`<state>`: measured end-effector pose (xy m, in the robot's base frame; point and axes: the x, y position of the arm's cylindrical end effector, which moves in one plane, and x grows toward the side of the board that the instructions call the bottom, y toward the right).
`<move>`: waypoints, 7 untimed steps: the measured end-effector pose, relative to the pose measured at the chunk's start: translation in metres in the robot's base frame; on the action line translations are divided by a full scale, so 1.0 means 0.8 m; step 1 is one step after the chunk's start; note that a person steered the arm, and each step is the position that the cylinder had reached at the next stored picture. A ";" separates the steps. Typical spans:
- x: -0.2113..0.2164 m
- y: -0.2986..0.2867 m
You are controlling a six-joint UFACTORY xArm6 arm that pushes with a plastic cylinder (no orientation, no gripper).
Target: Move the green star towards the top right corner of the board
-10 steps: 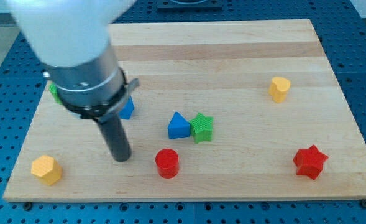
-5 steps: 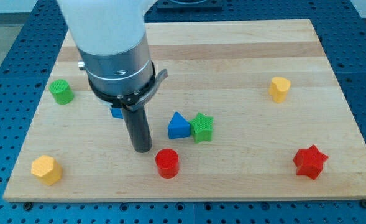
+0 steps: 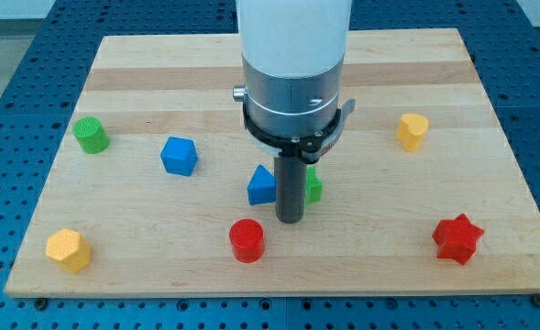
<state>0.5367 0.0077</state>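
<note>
A pale wooden board (image 3: 416, 87) lies on the blue perforated tabletop (image 3: 4, 82) and fills most of the view. Above its middle hangs the arm's white and grey metal cylinder (image 3: 293, 69), with the dark rod pointing down from it. The arm carries no gripper, so there is nothing to be released or clenched. My tip (image 3: 291, 220) rests on the board just below the middle, directly in front of the green star (image 3: 313, 187), which the rod mostly hides; only a sliver of green shows at the rod's right edge. I cannot tell whether my tip touches the star. The star sits a little below the board's centre, well apart from the top right corner.

The blue triangular block (image 3: 261, 186) stands just left of the rod, close against it. The red star (image 3: 457, 238) lies near the bottom right corner. A blue cube-like block (image 3: 179, 156) sits left of centre. The yellow hexagonal block (image 3: 68, 249) is near the bottom left corner. The red cylinder (image 3: 247, 240) stands below and left of my tip, near it but apart. The yellow heart-shaped block (image 3: 413, 131) is at the right side, and the green cylinder (image 3: 91, 135) at the left edge.
</note>
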 end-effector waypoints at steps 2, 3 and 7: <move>-0.063 0.043; -0.103 0.058; -0.250 0.020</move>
<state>0.3366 0.0236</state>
